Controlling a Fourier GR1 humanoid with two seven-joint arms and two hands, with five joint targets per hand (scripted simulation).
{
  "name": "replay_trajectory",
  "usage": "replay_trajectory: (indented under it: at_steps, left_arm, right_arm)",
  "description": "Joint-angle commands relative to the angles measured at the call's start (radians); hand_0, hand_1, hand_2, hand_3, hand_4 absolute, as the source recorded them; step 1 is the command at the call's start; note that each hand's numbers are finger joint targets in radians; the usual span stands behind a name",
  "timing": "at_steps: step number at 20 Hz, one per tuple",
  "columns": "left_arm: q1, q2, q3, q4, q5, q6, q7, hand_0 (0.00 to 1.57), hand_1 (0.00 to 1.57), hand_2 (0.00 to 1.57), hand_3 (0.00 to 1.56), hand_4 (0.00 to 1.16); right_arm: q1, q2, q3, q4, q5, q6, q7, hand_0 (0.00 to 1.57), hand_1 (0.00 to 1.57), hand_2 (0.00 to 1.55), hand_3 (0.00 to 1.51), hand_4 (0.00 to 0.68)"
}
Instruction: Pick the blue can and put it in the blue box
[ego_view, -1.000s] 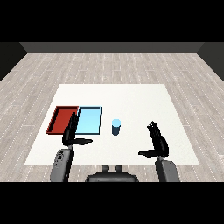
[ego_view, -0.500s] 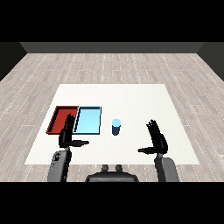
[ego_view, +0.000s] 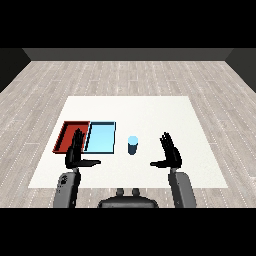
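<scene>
White is the surface (ego_view: 150, 110), a square sheet set on a grey plank floor (ego_view: 50, 85), and it carries three things: one blue can (ego_view: 132, 145), one red tray (ego_view: 71, 136) and one light blue tray (ego_view: 101, 136). No label, brand or writing can be read on any of them. The can stands upright near the middle of the surface, just beside the light blue tray at that tray's 3 o'clock, apart from it and touched by neither hand. The two trays lie side by side with their long edges meeting, the red one at 9 o'clock of the blue one; both show only their flat bottoms, nothing lying in either. There are two hands. The left hand (ego_view: 76, 152) is raised over the near edge of the trays, covering the near corner where they meet, its fingers straight and spread, thumb stuck out toward 3 o'clock, holding nothing. The right hand (ego_view: 171, 155) stands at about 4 o'clock of the can, well apart from it, fingers likewise straight and open, thumb pointing toward 9 o'clock, holding nothing.
</scene>
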Motion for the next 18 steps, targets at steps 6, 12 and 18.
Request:
replay_trajectory:
  at_steps: [6,12,18]
  left_arm:
    - [0.036,0.026,0.037,-0.054,0.042,-0.036,0.03,0.0,0.0,0.0,0.0,0.0]
    - [-0.054,0.024,0.055,0.052,0.026,-0.034,-0.002,0.0,0.0,0.0,0.0,0.0]
    - [-0.044,-0.004,0.036,0.038,0.006,-0.004,-0.006,0.0,0.0,0.0,0.0,0.0]
  right_arm:
    - [-0.214,0.012,0.055,0.291,-0.055,-0.134,-0.072,0.0,0.0,0.0,0.0,0.0]
    - [-0.163,0.012,0.035,0.254,-0.045,-0.096,-0.053,0.0,0.0,0.0,0.0,0.0]
    - [-0.253,0.012,0.093,0.442,-0.094,-0.099,-0.153,0.0,0.0,0.0,0.0,0.0]
